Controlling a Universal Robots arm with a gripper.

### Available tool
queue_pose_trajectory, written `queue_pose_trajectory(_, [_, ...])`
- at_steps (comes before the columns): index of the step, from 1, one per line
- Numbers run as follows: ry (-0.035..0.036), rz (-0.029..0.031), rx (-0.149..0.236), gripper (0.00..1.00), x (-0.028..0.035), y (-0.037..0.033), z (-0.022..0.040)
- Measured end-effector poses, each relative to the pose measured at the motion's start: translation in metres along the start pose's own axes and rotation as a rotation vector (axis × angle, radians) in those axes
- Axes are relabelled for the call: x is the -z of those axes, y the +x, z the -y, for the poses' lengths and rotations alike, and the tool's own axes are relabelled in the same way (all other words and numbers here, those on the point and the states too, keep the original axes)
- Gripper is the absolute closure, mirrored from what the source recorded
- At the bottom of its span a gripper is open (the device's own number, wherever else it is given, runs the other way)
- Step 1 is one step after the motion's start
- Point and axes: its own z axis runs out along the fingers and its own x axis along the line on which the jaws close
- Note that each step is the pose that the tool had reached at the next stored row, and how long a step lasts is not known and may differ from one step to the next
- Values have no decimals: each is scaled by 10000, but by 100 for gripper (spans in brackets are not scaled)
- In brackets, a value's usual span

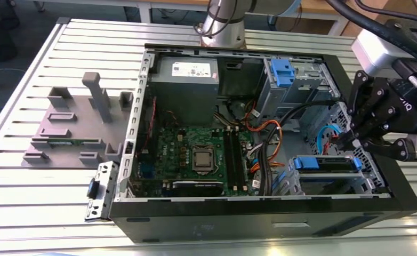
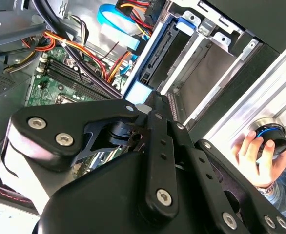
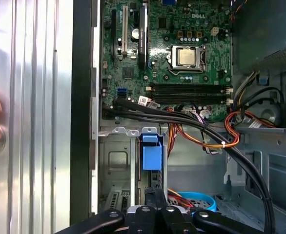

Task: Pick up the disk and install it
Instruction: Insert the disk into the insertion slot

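- Circuit board (image 1: 194, 154) is left bare in the open case, with orange cables (image 1: 265, 141) looped beside it.
- Installing is judged to be the step in hand: the disk (image 1: 327, 163) is seen seated in the drive cage (image 1: 336, 186).
- The gripper (image 1: 353, 143) is held just above the disk; it is shut.
- A straight push along the cage, clear of the cables, is called for.

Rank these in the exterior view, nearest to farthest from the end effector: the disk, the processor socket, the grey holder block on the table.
1. The disk: in the case bay, just beside the end effector.
2. The processor socket: mid-motherboard, toward the exterior view's left.
3. The grey holder block: outside the case, far on the exterior view's left.
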Motion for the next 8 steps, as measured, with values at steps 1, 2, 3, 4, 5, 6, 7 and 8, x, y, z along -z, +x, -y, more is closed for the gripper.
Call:
queue_pose_trajectory(1, [1,0,-1,89,-1,0,4])
queue_pose_trajectory(2, [1,0,-1,89,-3,0,8])
queue_pose_trajectory(3, [0,0,-1,89,-4,0,11])
queue_pose_trajectory(4, [1,0,-1,89,-5,0,15])
queue_pose_trajectory(5, [1,0,0,89,-6,0,18])
queue_pose_trajectory(6, [1,1,0,89,-7,0,21])
queue_pose_trajectory(7, [0,-1,0,89,-7,0,25])
queue_pose_trajectory(8, [1,0,0,89,-9,0,29])
